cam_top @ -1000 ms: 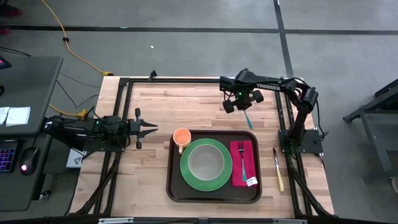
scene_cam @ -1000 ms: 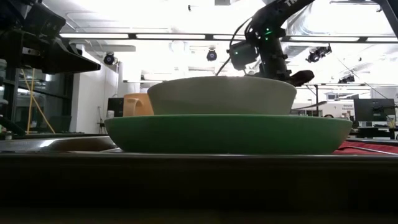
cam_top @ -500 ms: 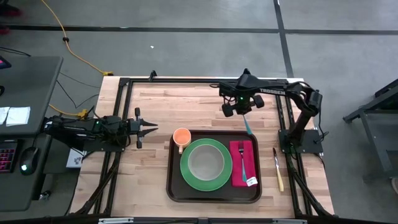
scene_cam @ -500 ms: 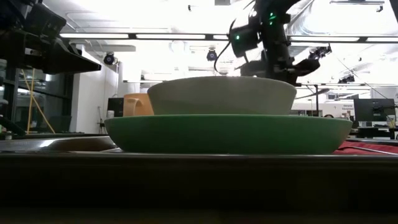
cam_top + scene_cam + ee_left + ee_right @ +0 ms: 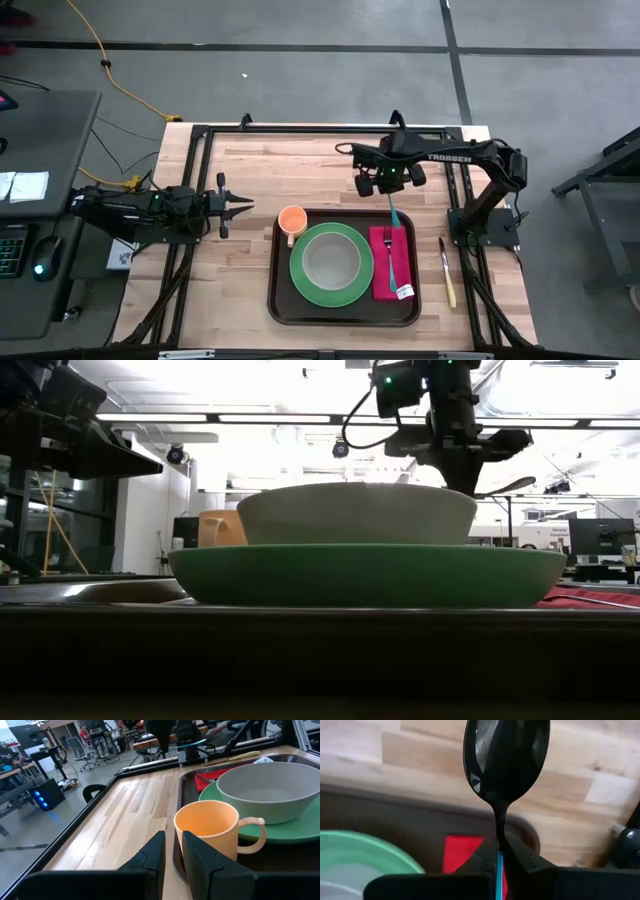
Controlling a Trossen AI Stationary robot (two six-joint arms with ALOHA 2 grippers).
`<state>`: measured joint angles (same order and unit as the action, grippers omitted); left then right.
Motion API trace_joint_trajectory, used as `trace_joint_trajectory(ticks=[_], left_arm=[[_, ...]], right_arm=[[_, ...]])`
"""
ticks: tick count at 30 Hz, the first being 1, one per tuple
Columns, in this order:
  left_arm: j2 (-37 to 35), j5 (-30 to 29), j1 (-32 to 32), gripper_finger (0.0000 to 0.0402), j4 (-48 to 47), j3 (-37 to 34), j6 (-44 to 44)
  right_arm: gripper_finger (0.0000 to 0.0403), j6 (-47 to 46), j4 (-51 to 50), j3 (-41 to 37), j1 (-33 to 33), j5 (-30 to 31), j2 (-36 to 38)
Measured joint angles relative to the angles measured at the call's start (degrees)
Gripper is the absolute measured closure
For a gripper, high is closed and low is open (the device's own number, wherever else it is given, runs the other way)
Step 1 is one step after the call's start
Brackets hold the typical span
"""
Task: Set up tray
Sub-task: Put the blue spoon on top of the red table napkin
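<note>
Swinging my right end effector nearer the tray, I clamp a teal-handled spoon above its far rim; my left end effector waits half-open beside the orange cup.

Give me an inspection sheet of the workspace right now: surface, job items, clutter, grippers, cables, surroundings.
Surface: wooden table in a black frame.
Job's things: brown tray holds an orange mug, a green plate with a pale bowl on it, and a red napkin with a fork on top. A knife lies on the wood to the tray's right.
Clutter: nothing seen.
Grippers: right gripper shut on a spoon with a teal handle, above the tray's far right corner. Left gripper waits left of the mug, jaws slightly apart, empty.
Cables: yellow cable on the floor.
Surroundings: grey floor, desk at left.
</note>
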<state>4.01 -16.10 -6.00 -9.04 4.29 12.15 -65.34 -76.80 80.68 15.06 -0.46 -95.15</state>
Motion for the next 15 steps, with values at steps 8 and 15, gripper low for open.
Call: trace_joint_trajectory(ticks=[8, 15], left_arm=[[0.0, 0.3, 0.0, 0.0305, 0.0, 0.0, 0.0], [0.0, 0.5, 0.0, 0.0305, 0.0, 0.0, 0.0]], right_arm=[[0.0401, -6.6, 2.4, 0.0, -5.7, -0.1, 0.0], [0.0401, -11.6, 3.8, 0.0, -10.4, -0.5, 0.0]])
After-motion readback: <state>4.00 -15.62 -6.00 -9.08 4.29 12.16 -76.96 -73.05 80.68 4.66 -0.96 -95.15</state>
